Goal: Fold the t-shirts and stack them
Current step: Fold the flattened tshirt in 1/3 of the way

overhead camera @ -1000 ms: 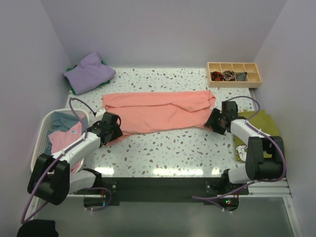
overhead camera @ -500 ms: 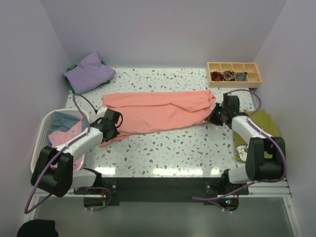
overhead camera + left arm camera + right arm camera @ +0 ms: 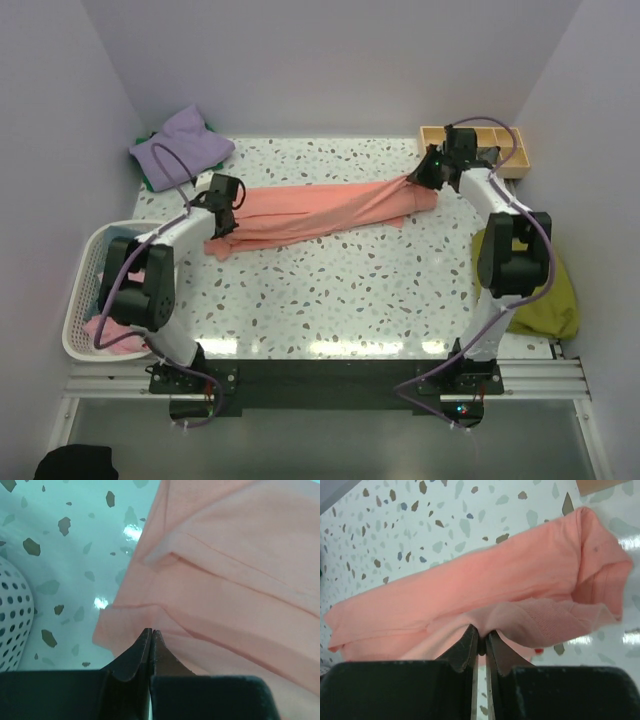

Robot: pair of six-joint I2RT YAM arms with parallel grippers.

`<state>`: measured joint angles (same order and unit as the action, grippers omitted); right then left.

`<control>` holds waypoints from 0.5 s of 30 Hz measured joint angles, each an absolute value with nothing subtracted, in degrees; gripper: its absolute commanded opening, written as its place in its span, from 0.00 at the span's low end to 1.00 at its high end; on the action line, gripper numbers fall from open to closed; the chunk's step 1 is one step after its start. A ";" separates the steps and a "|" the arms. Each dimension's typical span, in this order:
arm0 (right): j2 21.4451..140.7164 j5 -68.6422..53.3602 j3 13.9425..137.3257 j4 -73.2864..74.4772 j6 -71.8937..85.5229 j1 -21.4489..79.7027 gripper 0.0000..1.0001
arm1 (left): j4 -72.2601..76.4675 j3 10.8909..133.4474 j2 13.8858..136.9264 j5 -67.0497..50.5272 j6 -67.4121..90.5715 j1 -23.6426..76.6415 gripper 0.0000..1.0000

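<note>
I held both arms stretched far forward over the table. My left gripper (image 3: 151,634) and my right gripper (image 3: 480,631) were each pinched tight on the salmon-pink t-shirt (image 3: 320,206).

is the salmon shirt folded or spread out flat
Partly folded: the salmon shirt is doubled lengthwise into a long narrow band, layers overlapping in both wrist views; not yet folded short.

On the speckled table (image 3: 350,290), a salmon-pink t-shirt (image 3: 310,210) is stretched across the middle; a lavender t-shirt (image 3: 185,150) and a wooden tray (image 3: 508,172) are placed at the far corners
</note>
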<state>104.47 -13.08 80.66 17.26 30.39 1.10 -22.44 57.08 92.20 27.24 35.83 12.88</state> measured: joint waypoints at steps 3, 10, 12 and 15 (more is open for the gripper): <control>113.69 -13.28 88.23 17.93 30.52 1.10 0.15 | -22.20 61.17 98.78 27.81 35.24 10.92 0.00; 127.46 -15.49 98.13 14.61 32.62 1.10 0.63 | -19.29 69.87 108.14 29.26 33.74 10.48 0.34; 128.77 -16.05 99.46 13.39 32.53 1.06 0.69 | -18.31 70.04 108.60 29.06 33.34 10.48 0.55; 125.91 -15.73 94.91 9.37 31.99 1.06 0.72 | -16.71 69.41 108.36 28.73 32.99 10.48 0.70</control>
<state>125.91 -15.73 94.91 9.37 31.99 1.06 -16.71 69.41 108.36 28.73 32.99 10.48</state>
